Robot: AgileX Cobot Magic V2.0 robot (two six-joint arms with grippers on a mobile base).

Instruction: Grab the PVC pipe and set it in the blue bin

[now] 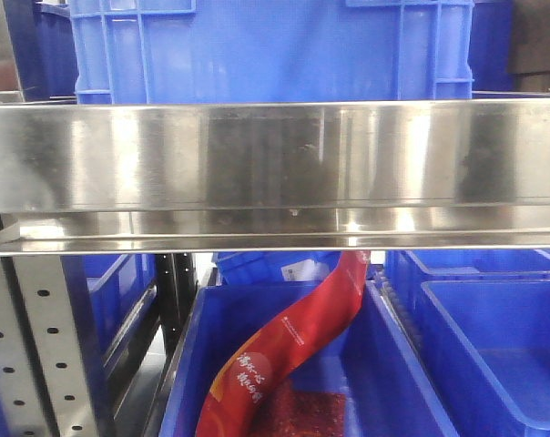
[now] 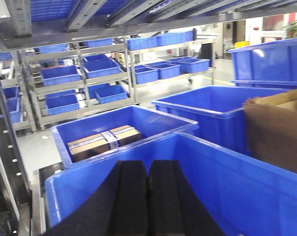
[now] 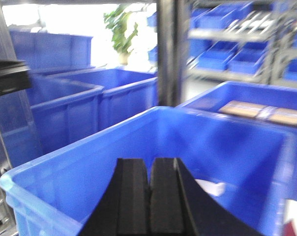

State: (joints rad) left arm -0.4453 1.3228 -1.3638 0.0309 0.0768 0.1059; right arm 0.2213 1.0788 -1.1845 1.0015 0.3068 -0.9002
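Left gripper and right gripper: jaws clenched, empty, over deep blue plastic bins. No PVC pipe visible; grab and placement both remain.

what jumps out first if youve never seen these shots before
In the front view a shiny steel shelf beam fills the middle, and below it a red printed pouch curves up out of a blue bin. Each wrist view shows closed black fingers, the left gripper and right gripper, low over blue bins, with a taped cardboard box in the bin beyond the left one.
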